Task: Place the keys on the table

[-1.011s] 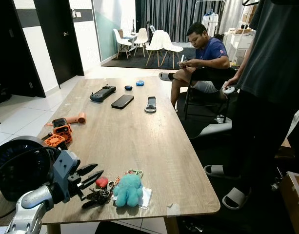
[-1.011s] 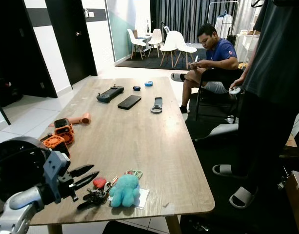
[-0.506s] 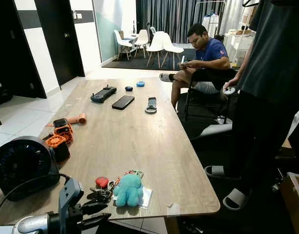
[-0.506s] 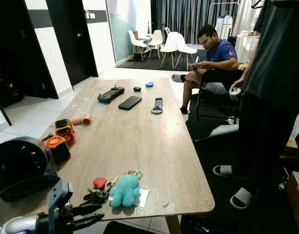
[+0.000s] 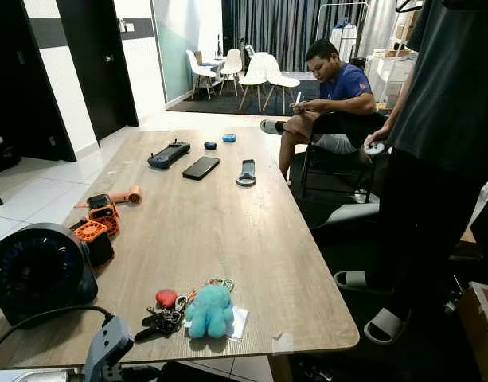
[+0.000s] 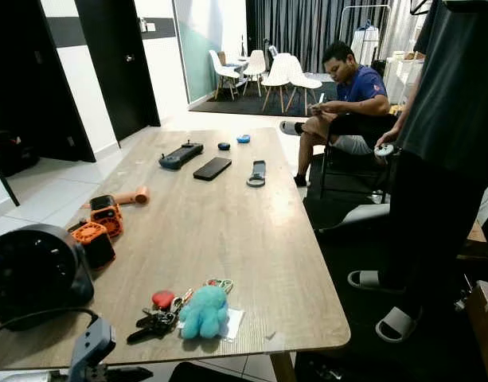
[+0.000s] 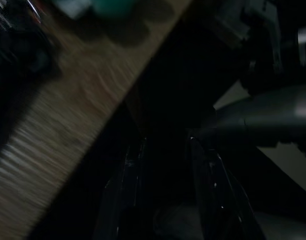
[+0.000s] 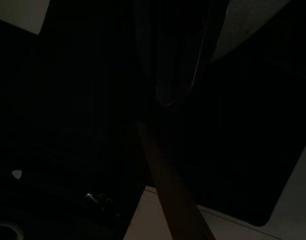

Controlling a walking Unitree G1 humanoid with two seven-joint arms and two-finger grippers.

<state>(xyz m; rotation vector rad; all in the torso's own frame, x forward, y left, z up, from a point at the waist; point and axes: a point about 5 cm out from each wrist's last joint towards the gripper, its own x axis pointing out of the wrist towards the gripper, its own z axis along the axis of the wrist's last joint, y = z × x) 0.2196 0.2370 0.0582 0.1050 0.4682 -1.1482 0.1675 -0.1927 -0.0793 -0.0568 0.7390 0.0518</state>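
The keys (image 5: 159, 322), a dark bunch with a red tag (image 5: 166, 298) and a teal octopus plush (image 5: 209, 311), lie on the wooden table (image 5: 228, 223) near its front edge. My left gripper (image 6: 136, 372) hangs at the bottom left, above and in front of the table edge, apart from the keys. In the left wrist view its two black fingers (image 7: 128, 175) stand apart with nothing between them, and the table edge and the plush (image 7: 110, 7) are blurred beyond. The right wrist view is very dark.
A black round fan (image 5: 35, 270) and orange tools (image 5: 100, 219) stand at the table's left. A controller (image 5: 168, 153) and a phone (image 5: 200, 167) lie at the far end. One person (image 5: 331, 95) sits beyond the table; another (image 5: 443, 159) stands close on the right.
My left gripper has drawn back from the keys and sunk lower, still above the table's height. The keys stay lying on the table where they were.
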